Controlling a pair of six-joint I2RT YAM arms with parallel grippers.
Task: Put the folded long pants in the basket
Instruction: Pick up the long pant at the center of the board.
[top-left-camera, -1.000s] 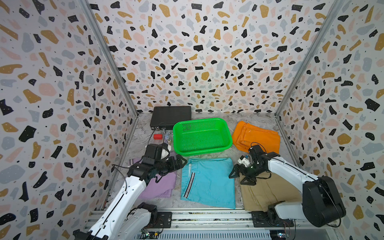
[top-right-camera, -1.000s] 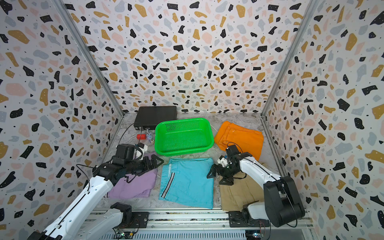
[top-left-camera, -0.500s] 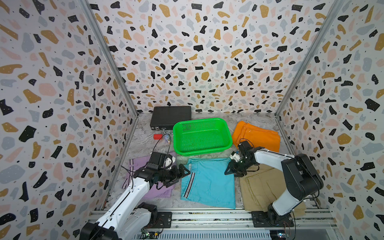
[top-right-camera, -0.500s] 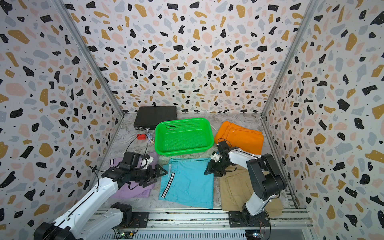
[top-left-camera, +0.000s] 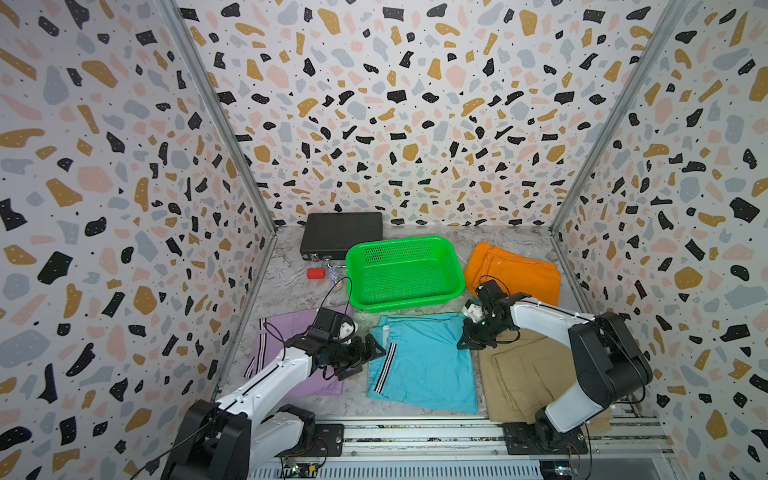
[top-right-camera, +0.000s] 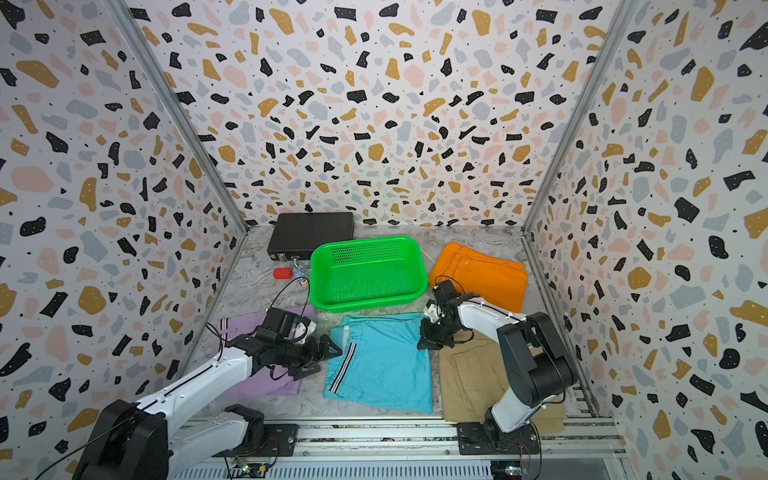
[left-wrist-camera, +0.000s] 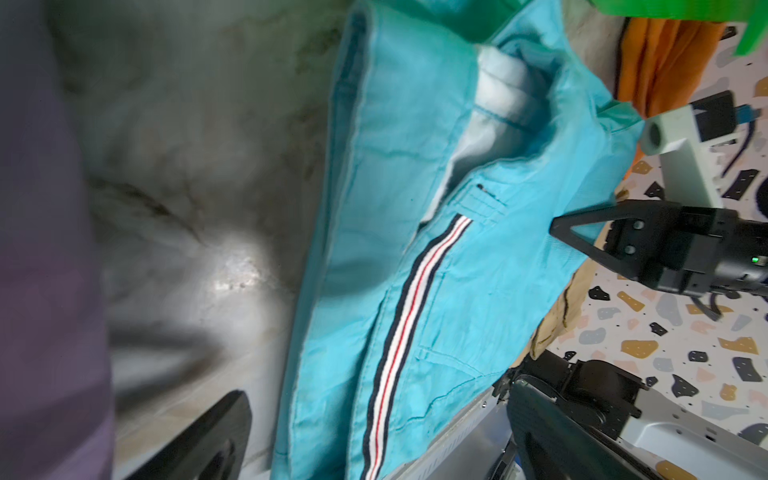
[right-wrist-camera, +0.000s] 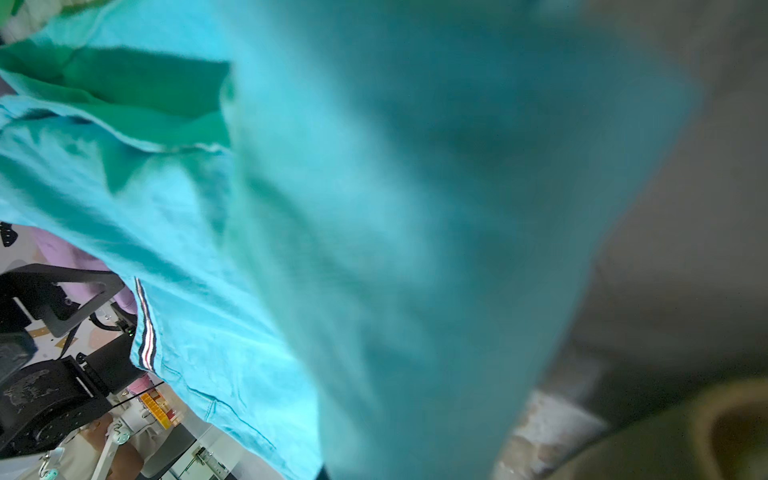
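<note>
In both top views the cyan pants lie flat on the desk, long axis running 12 to 6 o'clock. The empty green basket sits just past their far edge at 12 o'clock. The lilac pants are at 9 o'clock of them, the khaki pants at 3 and the orange pants at about 1. The right gripper is down at the cyan pants' right edge near the far corner, jaws together, seemingly pinching that edge. The left gripper hovers at the striped left edge, jaws wide apart and holding nothing. So the cloth lies at 9 o'clock of the right gripper and 3 o'clock of the left, both about equally near. In the left wrist view the cyan pants fill the middle, and the right gripper meets their far edge. In the right wrist view blurred cyan cloth crowds the lens, which fits a grip.
</note>
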